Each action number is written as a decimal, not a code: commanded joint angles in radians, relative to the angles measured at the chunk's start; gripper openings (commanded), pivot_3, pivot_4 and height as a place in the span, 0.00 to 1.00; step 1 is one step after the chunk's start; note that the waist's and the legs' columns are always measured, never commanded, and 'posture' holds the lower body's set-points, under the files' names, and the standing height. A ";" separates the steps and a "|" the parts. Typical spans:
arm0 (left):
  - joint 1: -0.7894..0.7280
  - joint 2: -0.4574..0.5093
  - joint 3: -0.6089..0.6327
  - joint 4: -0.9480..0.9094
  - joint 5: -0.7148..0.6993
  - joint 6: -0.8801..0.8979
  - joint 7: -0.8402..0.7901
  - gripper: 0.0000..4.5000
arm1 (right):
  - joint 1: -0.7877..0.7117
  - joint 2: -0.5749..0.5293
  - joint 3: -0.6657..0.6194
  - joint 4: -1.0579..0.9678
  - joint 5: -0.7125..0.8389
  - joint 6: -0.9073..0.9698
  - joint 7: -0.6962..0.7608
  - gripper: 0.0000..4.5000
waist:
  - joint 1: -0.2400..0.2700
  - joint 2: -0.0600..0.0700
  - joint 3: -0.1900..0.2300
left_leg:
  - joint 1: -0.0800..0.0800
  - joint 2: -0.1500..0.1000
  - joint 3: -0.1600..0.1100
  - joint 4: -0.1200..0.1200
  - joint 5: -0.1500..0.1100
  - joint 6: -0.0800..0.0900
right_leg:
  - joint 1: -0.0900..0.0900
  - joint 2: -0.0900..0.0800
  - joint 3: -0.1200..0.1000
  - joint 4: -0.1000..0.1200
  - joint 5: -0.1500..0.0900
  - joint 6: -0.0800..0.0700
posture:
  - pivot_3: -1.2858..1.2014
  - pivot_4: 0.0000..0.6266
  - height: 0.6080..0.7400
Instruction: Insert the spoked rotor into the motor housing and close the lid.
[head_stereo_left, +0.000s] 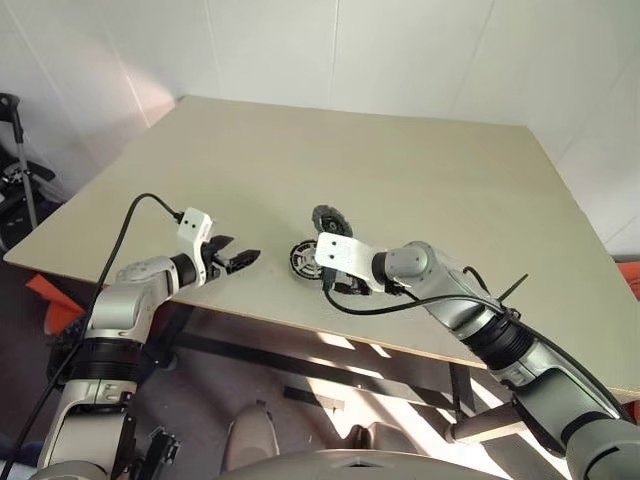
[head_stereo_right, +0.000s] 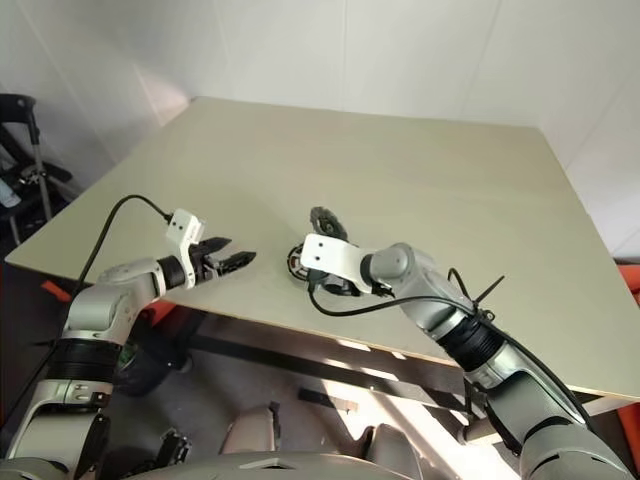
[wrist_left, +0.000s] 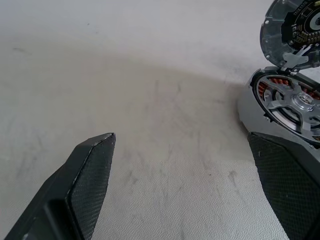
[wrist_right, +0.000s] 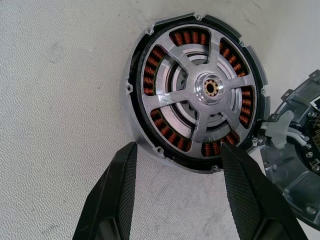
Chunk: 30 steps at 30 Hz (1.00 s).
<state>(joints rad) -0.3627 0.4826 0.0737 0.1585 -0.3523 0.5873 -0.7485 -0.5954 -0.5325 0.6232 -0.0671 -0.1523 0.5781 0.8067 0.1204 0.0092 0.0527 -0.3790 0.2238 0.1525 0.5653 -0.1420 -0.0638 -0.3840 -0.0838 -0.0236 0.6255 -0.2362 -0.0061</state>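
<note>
Left eye view: my left hand (head_stereo_left: 238, 259) sits left of centre, low over the pale counter (head_stereo_left: 400, 170), its two black fingers spread apart and holding nothing. Just right of it, near the frame's middle, the motor housing (head_stereo_left: 300, 261) lies flat on the counter with the lid (head_stereo_left: 328, 219) tilted up behind it. My right hand's white wrist block covers that hand's fingertips here.

Right eye view: same layout; the housing lies between my two hands, nearer the right one.

Left wrist view: my two dark fingers rise from the lower corners, wide apart, with bare counter between them. The housing lies at the right edge, beside my right-side finger, and the lid stands over it in the upper right corner.

Right wrist view: my right hand (wrist_right: 178, 192) has its fingers (wrist_right: 120, 192) apart, gripping nothing, their tips at the lower rim of the housing. The spoked rotor (wrist_right: 199, 94) already sits inside it, silver spokes over copper windings, filling the upper centre. The lid leans at the right edge, seemingly joined there by a small tab.

I judge these parts rigid, metal and fairly heavy for their size, with smooth rims that could slip. The lid looks best taken by its free outer edge and lowered squarely.
</note>
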 joint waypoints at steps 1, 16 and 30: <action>-0.013 0.004 0.016 -0.034 -0.011 -0.014 0.003 1.00 | -0.007 0.008 -0.015 0.021 -0.035 -0.030 -0.007 0.65 | -0.001 0.000 0.000 | 0.000 0.000 0.000 0.000 0.000 0.000 | 0.000 0.000 0.000 0.000 0.000 0.000 | 0.52 0.00 1.00; -0.020 0.013 0.022 -0.032 -0.012 -0.012 0.001 1.00 | -0.001 0.039 -0.033 0.049 -0.071 -0.062 -0.003 0.31 | -0.002 0.000 0.000 | 0.004 0.000 0.000 0.000 0.000 0.000 | 0.002 0.000 0.000 0.000 0.000 -0.001 | 0.52 0.00 1.00; -0.043 0.007 0.016 -0.002 -0.003 -0.027 0.001 1.00 | -0.005 0.024 -0.062 0.075 -0.080 -0.082 -0.003 0.06 | 0.003 0.000 0.000 | 0.005 0.000 0.000 0.000 0.000 0.001 | 0.006 0.000 0.000 0.000 0.000 0.000 | 0.52 0.00 1.00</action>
<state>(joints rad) -0.3820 0.4841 0.0759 0.1592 -0.3513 0.5816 -0.7485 -0.5863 -0.4890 0.5948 -0.0094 -0.2027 0.4885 0.8081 0.1231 0.0088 0.0524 -0.3736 0.2235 0.1524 0.5652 -0.1424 -0.0631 -0.3781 -0.0840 -0.0232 0.6253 -0.2363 -0.0057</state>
